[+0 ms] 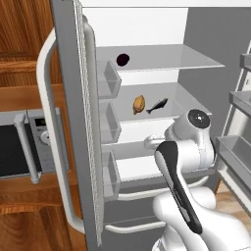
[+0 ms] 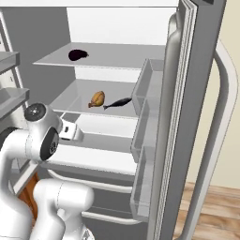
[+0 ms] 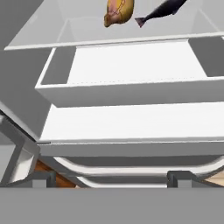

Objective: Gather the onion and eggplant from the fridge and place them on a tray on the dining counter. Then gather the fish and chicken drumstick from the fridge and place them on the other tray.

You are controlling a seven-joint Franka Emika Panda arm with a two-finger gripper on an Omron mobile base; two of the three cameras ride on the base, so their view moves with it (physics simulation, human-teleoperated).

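**Jaws spread and empty at the open fridge**

From my hand view, I see the gripper (image 3: 112,178) with its two dark fingertips (image 3: 42,178) set far apart at the bottom of the frame, nothing between them. It is released and carries nothing. It looks into the lower part of the fridge (image 1: 196,29), across a white drawer (image 3: 131,78) and a bare white shelf below it.

Above the drawer, on the middle shelf (image 2: 75,96), I find the chicken drumstick (image 3: 118,12) and the fish (image 3: 164,9) lying side by side, the drumstick to the left, the fish to the right, close together but I cannot tell whether they touch. In the left base view the drumstick (image 1: 139,104) sits just left of the fish (image 1: 158,105), both behind and above the arm's wrist (image 1: 193,132). The right base view shows the same pair, drumstick (image 2: 97,99) and fish (image 2: 117,102), near the front edge of that shelf.

One shelf higher, a dark rounded eggplant (image 1: 122,59) rests alone toward the left of the upper shelf (image 1: 166,58); from the right base camera I see it (image 2: 78,55) well apart from the meat below.

The fridge doors stand open on both sides. The left door (image 1: 73,122) carries clear bins (image 1: 109,81) and a long curved handle (image 1: 46,127). Beyond it, I see a microwave (image 1: 24,144) set among wooden cabinets (image 1: 22,29).
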